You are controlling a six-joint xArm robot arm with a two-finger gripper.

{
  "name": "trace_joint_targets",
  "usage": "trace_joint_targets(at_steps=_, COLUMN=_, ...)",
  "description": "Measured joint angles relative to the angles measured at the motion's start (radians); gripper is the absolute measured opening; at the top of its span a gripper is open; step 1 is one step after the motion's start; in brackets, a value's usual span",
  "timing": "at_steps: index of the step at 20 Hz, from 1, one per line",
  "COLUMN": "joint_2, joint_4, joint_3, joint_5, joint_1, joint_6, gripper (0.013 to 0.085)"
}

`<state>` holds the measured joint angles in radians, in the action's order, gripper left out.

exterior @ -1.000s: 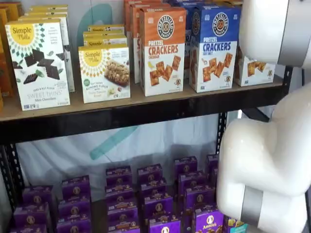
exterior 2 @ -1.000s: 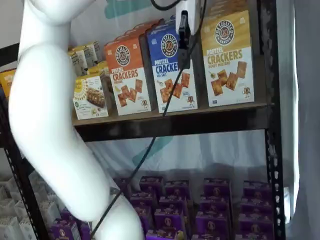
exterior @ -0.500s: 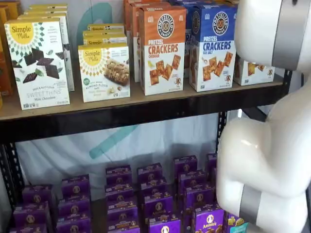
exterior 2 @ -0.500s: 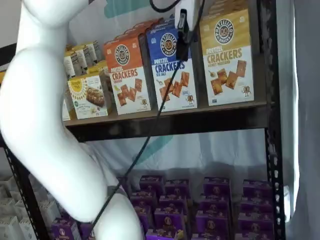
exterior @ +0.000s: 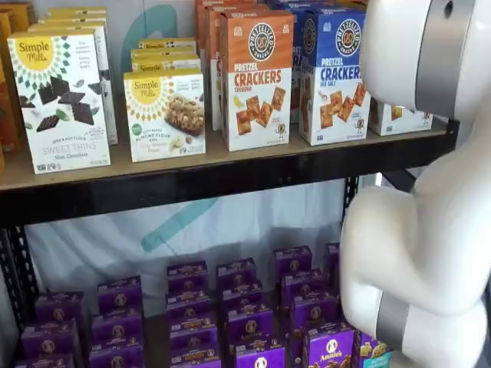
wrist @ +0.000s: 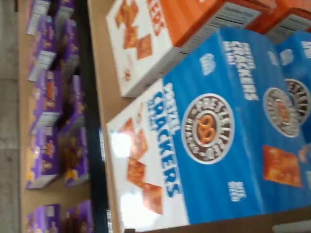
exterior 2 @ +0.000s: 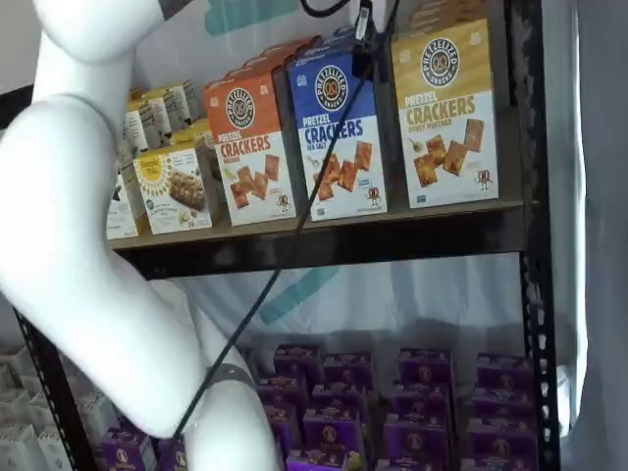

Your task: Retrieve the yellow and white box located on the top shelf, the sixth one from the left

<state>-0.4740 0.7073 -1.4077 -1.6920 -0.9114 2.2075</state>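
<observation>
The yellow and white box [exterior 2: 446, 113] stands upright at the right end of the top shelf [exterior 2: 343, 240], next to a blue Pretzel Crackers box [exterior 2: 339, 137]. In a shelf view only its white lower front [exterior: 400, 115] shows behind my arm; the top shelf [exterior: 192, 184] runs across that view. My gripper [exterior 2: 364, 47] hangs from the view's top edge, in front of the gap between the blue and yellow boxes. Only a dark finger and a cable show, so I cannot tell open or shut. The wrist view shows the blue box [wrist: 218, 136], not the yellow one.
An orange cracker box [exterior 2: 250, 147] stands left of the blue one and also shows in the wrist view [wrist: 160, 34]. Simple Mills boxes [exterior: 61, 100] fill the shelf's left part. Purple boxes [exterior: 238, 307] crowd the lower shelf. My white arm [exterior: 430, 230] covers the right side.
The gripper has risen a little toward the view's top edge and shifted slightly right. The white arm has swung further left in both shelf views.
</observation>
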Motion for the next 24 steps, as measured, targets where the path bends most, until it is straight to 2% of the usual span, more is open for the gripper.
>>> trace_joint_targets(at_steps=3, joint_2=0.007, joint_4=0.001, joint_3=0.000, joint_5=0.072, joint_1=0.021, joint_6=0.010, gripper=0.0850)
trace_joint_targets(at_steps=11, joint_2=0.110, joint_4=-0.080, joint_3=-0.086, joint_5=0.165, joint_1=0.100, joint_6=0.011, gripper=0.0850)
trace_joint_targets(at_steps=16, joint_2=0.181, joint_4=-0.134, joint_3=-0.170, joint_5=0.123, joint_1=0.129, joint_6=-0.016, gripper=0.0850)
trace_joint_targets(at_steps=24, joint_2=0.254, joint_4=-0.189, joint_3=-0.257, joint_5=0.088, joint_1=0.170, joint_6=-0.048, gripper=0.0850)
